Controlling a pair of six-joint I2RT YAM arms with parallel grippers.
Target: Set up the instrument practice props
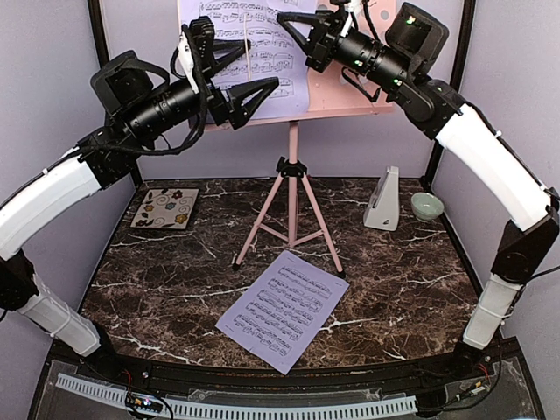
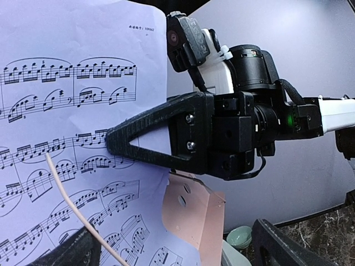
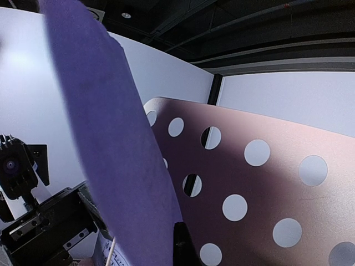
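Observation:
The pink perforated music stand (image 1: pixel 290 188) stands on its tripod at the middle back. One lavender sheet-music page (image 1: pixel 254 48) leans on its desk, and its right edge curls away from the pink plate (image 3: pixel 260 183). My right gripper (image 1: pixel 293 31) is shut on that edge. One finger (image 2: pixel 144 141) lies across the printed face and the other finger (image 3: pixel 183 244) sits behind the page. My left gripper (image 1: pixel 252 70) is open and empty in front of the page's left part. The second page (image 1: pixel 282 308) lies flat on the table. The white metronome (image 1: pixel 383 199) stands at the right.
A floral tile (image 1: pixel 165 208) lies at the back left. A pale green bowl (image 1: pixel 427 206) sits beside the metronome and also shows in the left wrist view (image 2: pixel 242 236). A thin pink retainer wire (image 2: pixel 77 210) crosses the page. Pale walls close in the dark marble table (image 1: pixel 157 297).

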